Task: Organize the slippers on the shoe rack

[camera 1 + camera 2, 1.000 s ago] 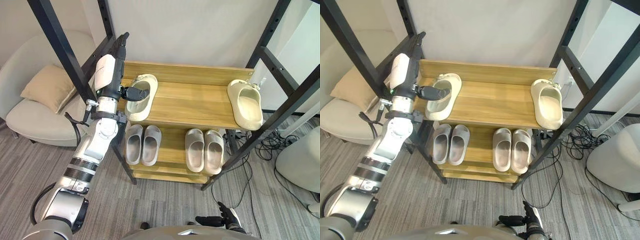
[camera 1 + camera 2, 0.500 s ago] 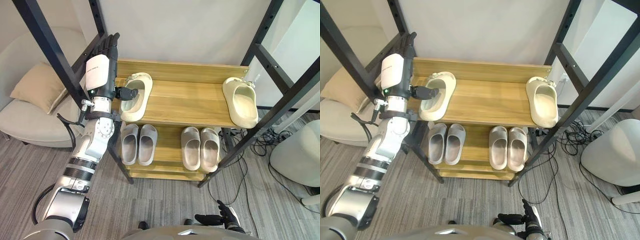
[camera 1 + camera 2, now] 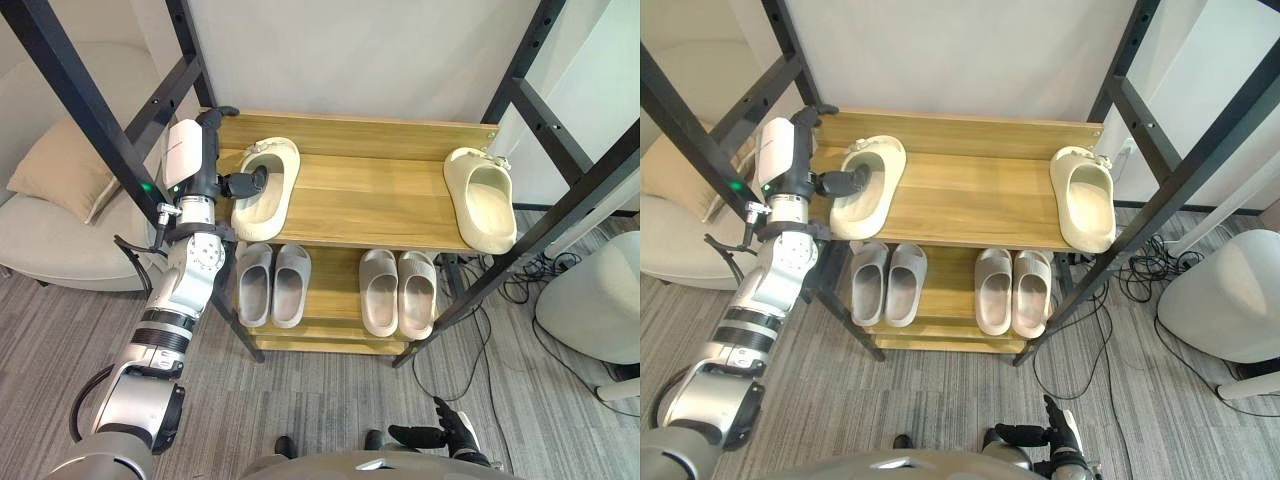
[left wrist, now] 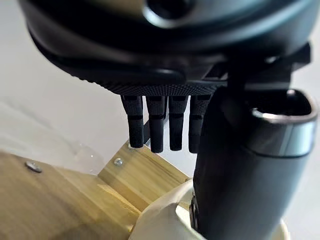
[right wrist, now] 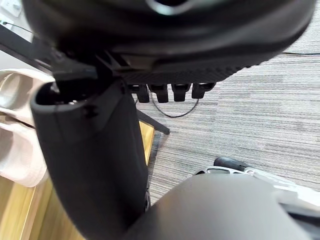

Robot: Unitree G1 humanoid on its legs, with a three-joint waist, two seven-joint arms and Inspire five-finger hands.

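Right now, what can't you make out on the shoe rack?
- Left hand: its hold on the left cream slipper. Contact is hidden inside the opening in the eye views, and the hand's bulk blocks the left wrist view.

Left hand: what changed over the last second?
The left hand tipped forward and down toward the rack's back panel; the camera shifted too. Nothing taken or released. Unchanged: its thumb in the left cream slipper, which kept its place; right cream slipper, left grey pair, right grey pair, right hand low.
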